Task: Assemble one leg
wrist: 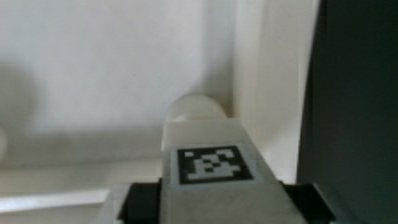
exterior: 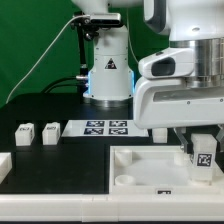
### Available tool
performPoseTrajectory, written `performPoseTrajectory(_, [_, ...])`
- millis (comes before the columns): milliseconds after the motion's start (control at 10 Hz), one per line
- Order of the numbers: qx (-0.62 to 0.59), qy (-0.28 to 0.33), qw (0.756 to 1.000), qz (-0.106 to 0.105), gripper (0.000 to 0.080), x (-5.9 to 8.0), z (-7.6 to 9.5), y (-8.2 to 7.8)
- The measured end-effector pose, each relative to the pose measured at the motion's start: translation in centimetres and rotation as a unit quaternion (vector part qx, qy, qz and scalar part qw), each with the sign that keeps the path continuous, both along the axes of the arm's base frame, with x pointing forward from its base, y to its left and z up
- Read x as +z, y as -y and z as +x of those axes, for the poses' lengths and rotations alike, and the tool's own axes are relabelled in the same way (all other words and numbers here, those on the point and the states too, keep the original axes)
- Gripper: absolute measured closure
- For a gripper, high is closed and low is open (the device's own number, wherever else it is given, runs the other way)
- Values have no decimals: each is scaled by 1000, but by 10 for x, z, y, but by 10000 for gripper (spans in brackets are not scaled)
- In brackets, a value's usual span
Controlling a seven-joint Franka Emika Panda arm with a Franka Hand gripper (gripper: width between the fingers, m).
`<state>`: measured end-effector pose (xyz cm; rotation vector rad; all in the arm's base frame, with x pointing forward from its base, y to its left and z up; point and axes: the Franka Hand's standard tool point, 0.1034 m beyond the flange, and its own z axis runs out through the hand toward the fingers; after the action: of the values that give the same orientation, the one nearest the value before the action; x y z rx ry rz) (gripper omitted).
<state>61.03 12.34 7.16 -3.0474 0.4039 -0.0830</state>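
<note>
Leg (wrist: 203,125) (black-and-white marker tag (wrist: 215,166) on its face) gripped between fingers (wrist: 139,203)

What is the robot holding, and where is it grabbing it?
The end effector holds one leg by its two sides, beside the tagged face.

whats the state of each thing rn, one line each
gripper: shut on the held leg
held leg: gripped, upright, tag facing out, at the large white piece's corner; cannot tell if seated
left loose leg: free on the table, untouched
second loose leg: free on the table, apart from the first
large white piece: lying flat
marker board: flat on the table
</note>
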Motion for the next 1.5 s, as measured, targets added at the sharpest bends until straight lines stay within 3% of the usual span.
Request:
performPoseTrajectory(300, [-209, -17, 978, 24, 501, -2, -2, -2])
performPoseTrajectory(700, [-439, -39, 896, 57, 502, -2, -1, -4])
performPoseTrajectory(800, [-457, -42, 886, 60, 502, -2, -1, -4])
performPoseTrajectory(900, [-428, -40, 901, 59, 502, -2, -1, -4])
performPoseTrajectory(1000, [-419, -39, 905, 59, 425, -2, -1, -5])
performPoseTrajectory(1100, [-392, -37, 917, 58, 283, -3, -1, -5])
performPoseTrajectory(1200, [-313, -43, 948, 47, 193, -3, -3, -5])
performPoseTrajectory(1500, [-81, -44, 996, 12, 151, -1, -2, -4])
